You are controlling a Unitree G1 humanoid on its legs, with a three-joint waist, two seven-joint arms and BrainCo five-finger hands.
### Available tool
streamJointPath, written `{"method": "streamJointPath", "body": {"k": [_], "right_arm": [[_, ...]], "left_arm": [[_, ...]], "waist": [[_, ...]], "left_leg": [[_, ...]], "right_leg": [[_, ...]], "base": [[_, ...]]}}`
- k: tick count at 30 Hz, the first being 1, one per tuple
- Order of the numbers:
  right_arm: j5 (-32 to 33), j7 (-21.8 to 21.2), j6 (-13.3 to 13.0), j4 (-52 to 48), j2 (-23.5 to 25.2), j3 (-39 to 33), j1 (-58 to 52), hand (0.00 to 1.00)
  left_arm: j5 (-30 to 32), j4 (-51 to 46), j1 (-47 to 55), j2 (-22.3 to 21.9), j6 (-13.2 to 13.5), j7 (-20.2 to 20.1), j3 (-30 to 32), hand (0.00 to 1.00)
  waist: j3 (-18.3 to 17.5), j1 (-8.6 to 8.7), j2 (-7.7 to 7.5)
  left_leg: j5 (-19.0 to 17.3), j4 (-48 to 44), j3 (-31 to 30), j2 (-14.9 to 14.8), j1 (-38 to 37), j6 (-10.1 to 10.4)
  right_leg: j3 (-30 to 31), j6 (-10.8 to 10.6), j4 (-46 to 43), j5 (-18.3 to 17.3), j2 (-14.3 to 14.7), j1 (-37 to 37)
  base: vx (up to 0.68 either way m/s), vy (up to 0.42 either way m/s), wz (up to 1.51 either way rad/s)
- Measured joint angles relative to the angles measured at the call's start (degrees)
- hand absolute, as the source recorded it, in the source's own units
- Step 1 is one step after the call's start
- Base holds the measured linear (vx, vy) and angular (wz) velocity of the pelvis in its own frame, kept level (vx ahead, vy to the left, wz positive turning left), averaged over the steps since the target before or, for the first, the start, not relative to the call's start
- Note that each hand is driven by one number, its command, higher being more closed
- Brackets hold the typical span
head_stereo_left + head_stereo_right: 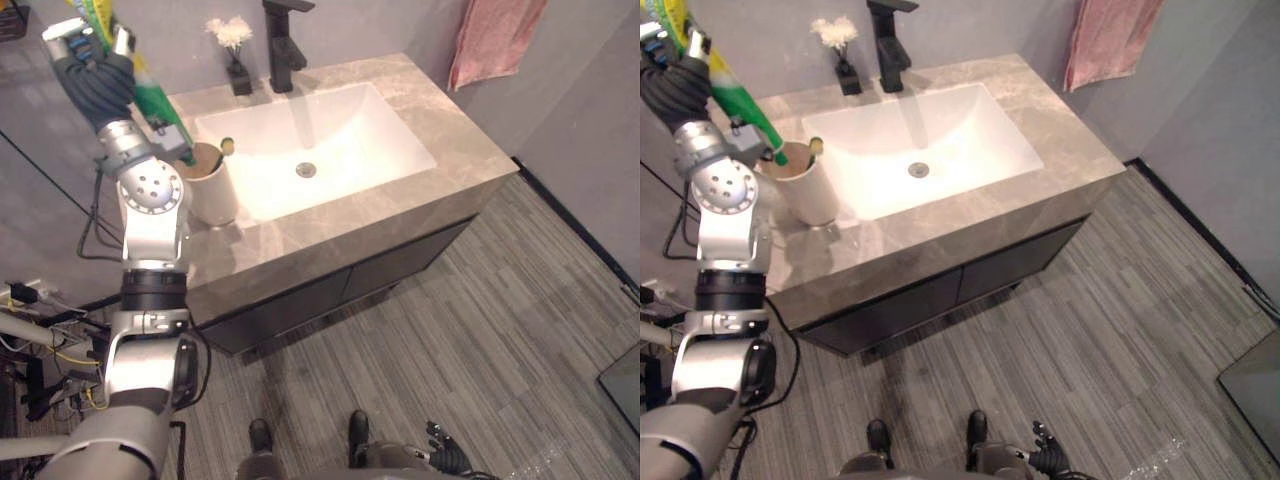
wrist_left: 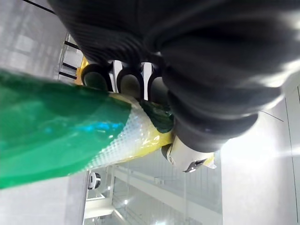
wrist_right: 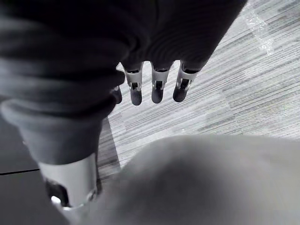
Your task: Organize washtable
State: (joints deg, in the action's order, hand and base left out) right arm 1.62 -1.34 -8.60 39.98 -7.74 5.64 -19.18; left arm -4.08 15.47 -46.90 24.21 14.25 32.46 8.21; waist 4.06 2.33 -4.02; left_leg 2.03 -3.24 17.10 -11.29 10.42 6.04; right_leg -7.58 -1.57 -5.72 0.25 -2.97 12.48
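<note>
The grey plank floor (image 1: 450, 330) runs in front of and beside the washtable. The washtable's marble-look counter (image 1: 330, 225) sits on a dark cabinet (image 1: 330, 290), with a white rectangular sink (image 1: 330, 130) sunk into its middle. A pink towel (image 1: 495, 40) hangs on the wall behind the counter's right end. A black faucet (image 1: 285, 45) stands at the back edge of the sink.

A white cup (image 1: 212, 185) stands upright on the counter, just left of the sink and near the front edge. The left hand (image 1: 100, 85) is raised above and behind the cup. In its wrist view the fingers (image 2: 129, 82) are curled tightly round a green and yellow tube (image 1: 155, 100). The tube slants down from the hand, and its lower end is at the mouth of the cup. Whether it touches the rim cannot be told. Something small with a pale tip (image 1: 228, 145) stands in the cup on the sink side.

The right hand (image 1: 445, 455) hangs low over the floor, well away from the counter. Its fingers (image 3: 157, 91) are loose and nearly straight, with nothing in them.

A small black vase of white flowers (image 1: 237, 60) stands just left of the faucet. The round drain (image 1: 306, 170) lies in the sink bottom.
</note>
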Motion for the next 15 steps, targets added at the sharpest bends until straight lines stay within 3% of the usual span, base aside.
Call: {"method": "streamJointPath", "body": {"k": [6, 15], "right_arm": [[0.06, 0.04, -0.06, -1.26, 0.48, 0.06, 0.02, 0.00], [0.07, 0.09, -0.09, -3.26, 0.47, 0.04, 0.03, 0.00]], "left_arm": [[-0.03, -1.05, -0.01, -0.01, 0.10, -0.02, -1.03, 1.00], [-0.02, -1.94, -0.03, -0.99, 0.13, -0.25, -1.37, 1.00]], "waist": [[1.06, -0.08, -0.75], [2.92, -0.11, -0.63]], "left_leg": [[-0.39, -1.73, -0.50, -0.66, 1.75, 0.08], [-2.61, -6.06, -0.80, -1.61, 3.71, -0.05]], "right_leg": [[-0.33, 0.23, -0.20, 0.18, 0.09, 0.89], [-0.19, 0.24, -0.65, 0.18, 0.31, 1.13]], "base": [[0.00, 0.000, 0.00], [0.00, 0.000, 0.00]]}}
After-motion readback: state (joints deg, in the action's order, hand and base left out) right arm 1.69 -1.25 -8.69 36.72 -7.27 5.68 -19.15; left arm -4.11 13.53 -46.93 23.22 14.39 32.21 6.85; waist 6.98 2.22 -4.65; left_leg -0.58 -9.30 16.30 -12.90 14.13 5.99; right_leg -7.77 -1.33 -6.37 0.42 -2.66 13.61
